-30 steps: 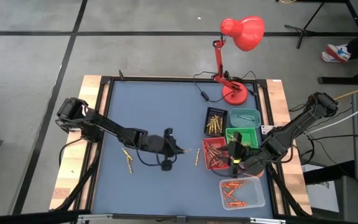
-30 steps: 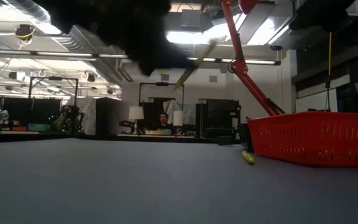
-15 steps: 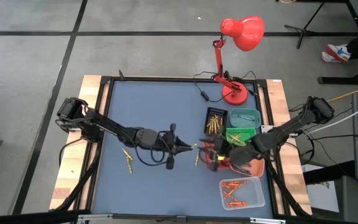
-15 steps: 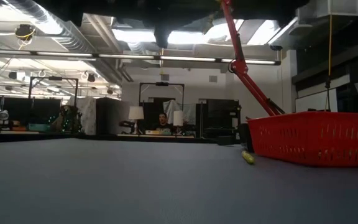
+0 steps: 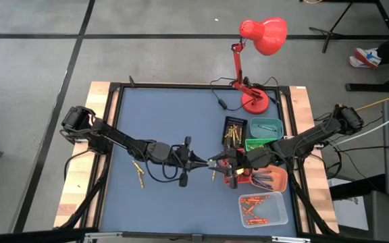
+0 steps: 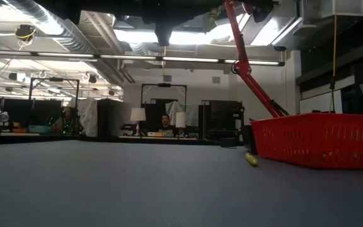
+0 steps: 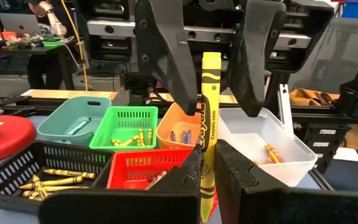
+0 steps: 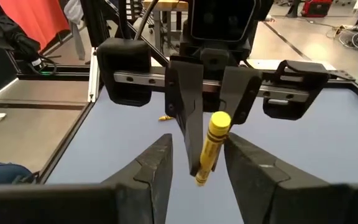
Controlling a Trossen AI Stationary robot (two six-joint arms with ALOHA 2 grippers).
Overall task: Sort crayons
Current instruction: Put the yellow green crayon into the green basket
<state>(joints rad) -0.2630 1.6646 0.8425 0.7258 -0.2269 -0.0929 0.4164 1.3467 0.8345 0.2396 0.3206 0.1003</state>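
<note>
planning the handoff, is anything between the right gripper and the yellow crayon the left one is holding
Nothing visible. The left gripper is shut on the yellow crayon, and the right gripper is open with a finger on either side of it and only air between.

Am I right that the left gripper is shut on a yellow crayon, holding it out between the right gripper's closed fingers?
Not quite. The left gripper is shut on the yellow crayon, but the right gripper is open: in the right wrist view its fingers stand apart on either side of the crayon, not closed on it.
</note>
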